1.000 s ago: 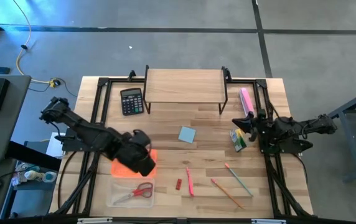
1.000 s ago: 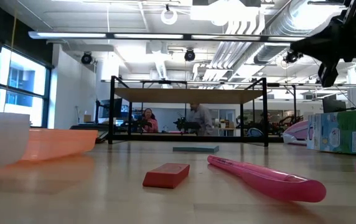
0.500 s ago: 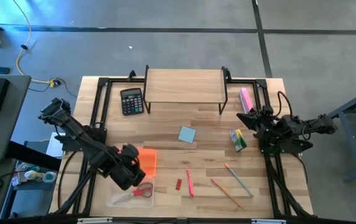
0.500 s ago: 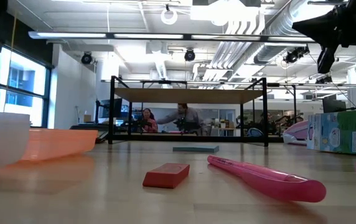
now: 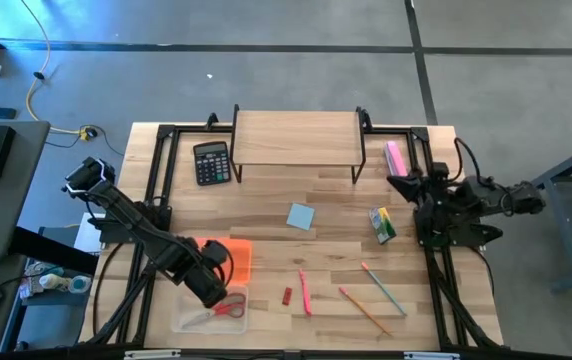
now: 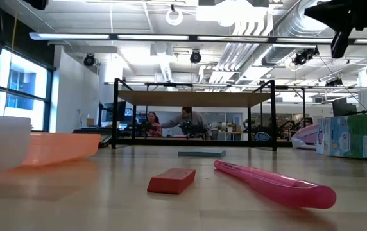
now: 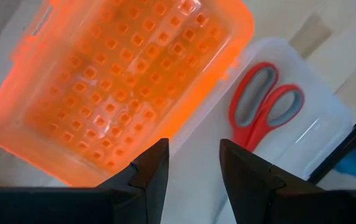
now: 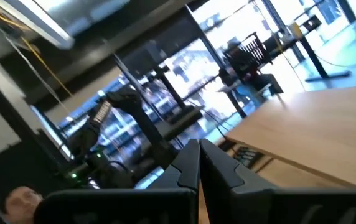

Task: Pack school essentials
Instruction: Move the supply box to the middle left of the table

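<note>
Over the clear tray [image 5: 191, 317] with scissors [image 5: 224, 309], left claw [image 7: 192, 163] now parted, empty, off the orange lid [image 5: 234, 258]. By the worktop's [image 5: 336, 205] right edge, right claw [image 5: 394, 183] pressed together, swung away from the crayon box [image 5: 382, 225]. Pencils [image 5: 374, 297], notepad [image 5: 301, 216] unmoved.

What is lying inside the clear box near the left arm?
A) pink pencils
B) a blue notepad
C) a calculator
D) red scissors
D: the red scissors lie in the clear box beside the orange lid, seen just past the left gripper; the calculator, notepad and pencils are all out on the table.
</note>
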`<state>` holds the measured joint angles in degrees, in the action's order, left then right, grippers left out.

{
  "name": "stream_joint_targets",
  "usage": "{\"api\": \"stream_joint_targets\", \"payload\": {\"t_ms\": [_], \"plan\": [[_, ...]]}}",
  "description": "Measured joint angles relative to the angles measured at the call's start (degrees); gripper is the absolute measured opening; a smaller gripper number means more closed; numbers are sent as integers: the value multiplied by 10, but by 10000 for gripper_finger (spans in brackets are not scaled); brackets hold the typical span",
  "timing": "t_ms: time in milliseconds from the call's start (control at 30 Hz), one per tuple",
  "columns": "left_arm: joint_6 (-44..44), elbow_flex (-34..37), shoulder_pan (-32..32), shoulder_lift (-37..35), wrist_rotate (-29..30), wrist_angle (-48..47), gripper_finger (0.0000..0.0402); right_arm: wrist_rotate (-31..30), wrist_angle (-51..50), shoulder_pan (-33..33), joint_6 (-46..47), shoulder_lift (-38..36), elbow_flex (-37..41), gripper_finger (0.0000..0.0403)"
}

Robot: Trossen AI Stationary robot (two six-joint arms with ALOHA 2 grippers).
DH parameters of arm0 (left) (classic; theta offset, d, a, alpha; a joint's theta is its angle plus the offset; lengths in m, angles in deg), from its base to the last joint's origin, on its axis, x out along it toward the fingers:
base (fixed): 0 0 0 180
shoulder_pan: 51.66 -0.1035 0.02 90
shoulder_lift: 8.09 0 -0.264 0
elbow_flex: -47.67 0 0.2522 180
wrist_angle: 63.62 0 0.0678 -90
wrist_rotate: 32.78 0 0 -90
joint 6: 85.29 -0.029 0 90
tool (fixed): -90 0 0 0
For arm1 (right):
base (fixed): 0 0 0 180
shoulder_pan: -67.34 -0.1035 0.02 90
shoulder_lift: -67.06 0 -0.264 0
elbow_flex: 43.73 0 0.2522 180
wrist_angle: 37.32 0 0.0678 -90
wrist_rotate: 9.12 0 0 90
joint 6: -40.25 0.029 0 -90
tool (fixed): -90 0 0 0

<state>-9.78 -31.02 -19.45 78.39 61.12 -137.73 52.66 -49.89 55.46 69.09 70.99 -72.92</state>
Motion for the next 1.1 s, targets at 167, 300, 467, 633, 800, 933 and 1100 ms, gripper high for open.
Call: {"api": "stream_joint_targets", "payload": {"t_ms": [167,300,467,633,800,933,1100], "plan": [[-65,15,0,4,-3,7,131,-7,-101,0,49,70,-82,0],[-124,45,11,4,-13,33,131,-7,-181,0,87,144,-148,0],[-181,79,42,4,3,65,131,-11,-234,0,102,230,-221,0],[-220,100,74,4,17,80,131,-11,-233,0,98,291,-274,0],[-222,112,82,4,13,80,131,-7,-246,0,98,332,-303,0],[-222,123,82,4,12,85,131,-5,-243,0,100,354,-307,0],[-222,133,82,4,6,105,131,3,-245,0,102,375,-307,0]]}}
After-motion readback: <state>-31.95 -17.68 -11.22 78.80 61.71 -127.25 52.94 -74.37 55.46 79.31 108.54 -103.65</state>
